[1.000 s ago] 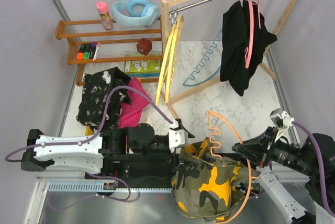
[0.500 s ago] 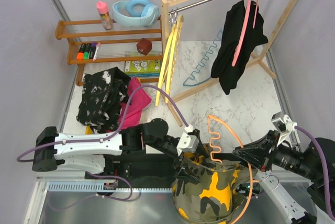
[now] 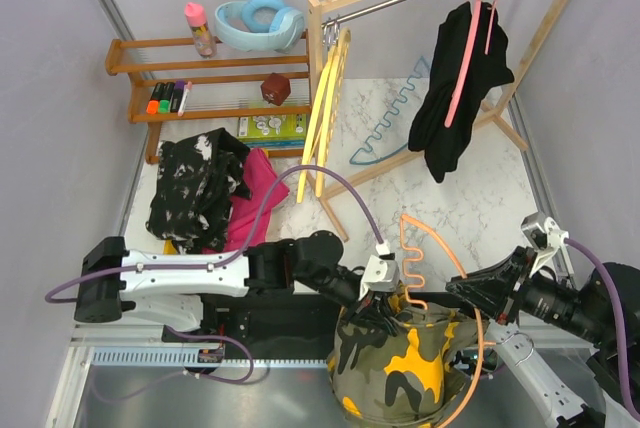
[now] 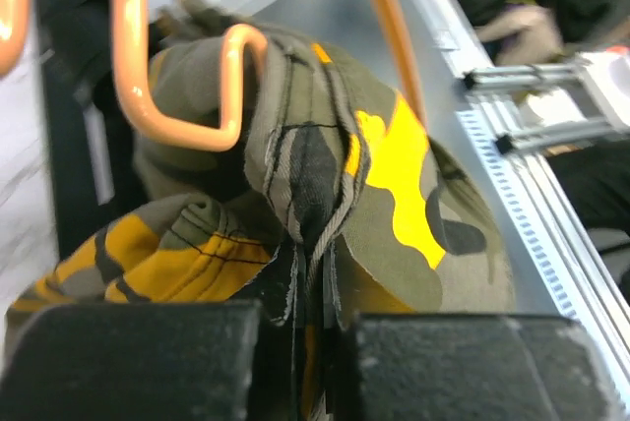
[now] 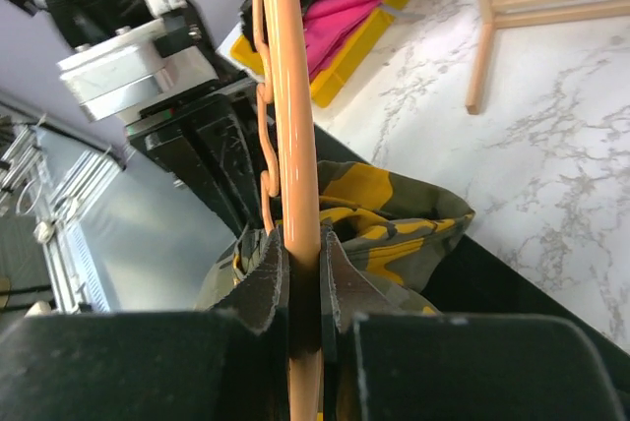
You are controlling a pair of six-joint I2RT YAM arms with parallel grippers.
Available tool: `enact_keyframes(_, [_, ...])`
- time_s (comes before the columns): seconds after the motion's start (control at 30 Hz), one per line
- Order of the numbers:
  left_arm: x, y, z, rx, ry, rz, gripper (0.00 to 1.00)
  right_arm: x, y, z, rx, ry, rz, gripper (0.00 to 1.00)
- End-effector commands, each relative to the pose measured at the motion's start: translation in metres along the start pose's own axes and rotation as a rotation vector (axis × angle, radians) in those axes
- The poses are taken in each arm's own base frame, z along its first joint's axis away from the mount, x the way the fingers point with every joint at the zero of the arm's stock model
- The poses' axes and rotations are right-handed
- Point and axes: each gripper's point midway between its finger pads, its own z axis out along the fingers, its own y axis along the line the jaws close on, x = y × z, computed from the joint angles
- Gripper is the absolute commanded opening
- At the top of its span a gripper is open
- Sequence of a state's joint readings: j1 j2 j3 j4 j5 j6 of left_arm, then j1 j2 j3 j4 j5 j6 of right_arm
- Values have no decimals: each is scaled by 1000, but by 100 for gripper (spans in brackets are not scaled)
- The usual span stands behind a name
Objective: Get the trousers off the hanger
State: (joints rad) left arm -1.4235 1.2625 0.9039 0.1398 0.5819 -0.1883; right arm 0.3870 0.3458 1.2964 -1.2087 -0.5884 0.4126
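The trousers (image 3: 395, 378) hang on the hanger (image 5: 295, 146), nearest; a clothes pile (image 3: 195, 183) lies left; the rack (image 3: 316, 38) stands behind.

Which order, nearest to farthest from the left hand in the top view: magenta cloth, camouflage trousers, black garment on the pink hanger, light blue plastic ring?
1. Olive-and-yellow camouflage trousers, held by left hand.
2. Magenta cloth, left side.
3. Black garment on pink hanger, far right.
4. Light blue plastic ring, at the far wooden shelf.

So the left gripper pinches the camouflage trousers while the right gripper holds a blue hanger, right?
No, the hanger in the right gripper is orange, as the right wrist view shows. The left gripper does pinch the camouflage trousers.
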Motion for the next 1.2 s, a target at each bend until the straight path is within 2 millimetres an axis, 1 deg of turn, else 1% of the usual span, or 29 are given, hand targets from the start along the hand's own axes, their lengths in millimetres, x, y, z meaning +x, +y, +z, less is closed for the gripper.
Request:
enact_keyframes(0.0, [-61,16,-36,-291,-105,-44,2,-30,-28,8,165,-90,22,0])
enact_keyframes(0.03, [-70,14,-45,-333,-116,-42,2,-26,-42,13,226,-61,40,0])
enact_keyframes(0.07, [-84,21,-60,-426,-160,-37,2,-23,-56,14,294,-52,52,0])
enact_keyframes(0.1, [-108,10,-78,-449,-214,-15,2,-15,-79,16,394,-23,75,0])
enact_keyframes(0.13, [-120,1,-86,-459,-247,1,2,-12,-89,18,433,-12,82,0])
enact_keyframes(0.17, [-134,4,-98,-525,-288,10,2,-10,-95,21,456,-3,88,0])
enact_keyframes(0.2, [-155,-5,-111,-545,-321,41,2,-4,-105,28,475,29,104,0])
enact_keyframes(0.23, [-164,-11,-111,-552,-323,64,2,-2,-110,32,486,33,110,0])
enact_keyframes(0.27, [-172,-7,-117,-609,-334,80,2,0,-115,36,496,42,119,0])
enact_keyframes(0.3, [-191,-14,-123,-625,-343,125,2,4,-122,45,504,61,140,0])
enact_keyframes(0.33, [-191,-18,-112,-621,-314,148,2,5,-126,49,512,68,147,0])
enact_keyframes(0.37, [-198,-18,-110,-648,-314,167,2,6,-132,51,534,74,153,0])
enact_keyframes(0.4, [-216,-27,-116,-650,-343,206,2,8,-139,58,547,95,155,0])
enact_keyframes(0.43, [-222,-39,-111,-634,-348,227,2,10,-144,59,564,110,156,0])
enact_keyframes(0.47, [-226,-35,-110,-684,-345,248,2,12,-153,59,607,119,153,0])
enact_keyframes(0.5, [-242,-41,-118,-702,-370,286,2,18,-160,61,632,145,160,0])
enact_keyframes(0.53, [-248,-48,-118,-701,-377,304,2,21,-166,61,655,156,159,0])
enact_keyframes(0.57, [-253,-46,-124,-744,-385,310,2,24,-172,61,681,168,160,0])
enact_keyframes(0.6, [-268,-52,-136,-758,-419,325,2,33,-179,63,702,197,167,0])
enact_keyframes(0.63, [-274,-54,-142,-769,-437,328,2,37,-184,64,717,209,168,0])
enact_keyframes(0.7, [-295,-60,-166,-798,-519,324,2,45,-195,66,749,224,171,0])
enact_keyframes(0.8, [-321,-72,-188,-787,-628,357,2,42,-199,69,767,206,177,0])
enact_keyframes(0.87, [-338,-76,-202,-811,-702,364,2,43,-201,70,775,213,188,0])
enact_keyframes(0.97, [-354,-80,-210,-832,-725,428,2,51,-205,76,774,241,211,0])
enact_keyframes(1.0, [-363,-84,-220,-846,-728,446,2,49,-203,78,765,236,215,0])
enact_keyframes(1.03, [-362,-85,-215,-846,-701,451,2,48,-201,79,750,229,220,0])
enact_keyframes(1.07, [-359,-82,-218,-873,-677,445,2,44,-199,79,745,216,217,0])
enact_keyframes(1.13, [-341,-74,-219,-914,-581,435,2,36,-194,77,732,187,209,0])
enact_keyframes(1.17, [-331,-68,-231,-956,-552,405,2,34,-193,75,736,179,203,0])
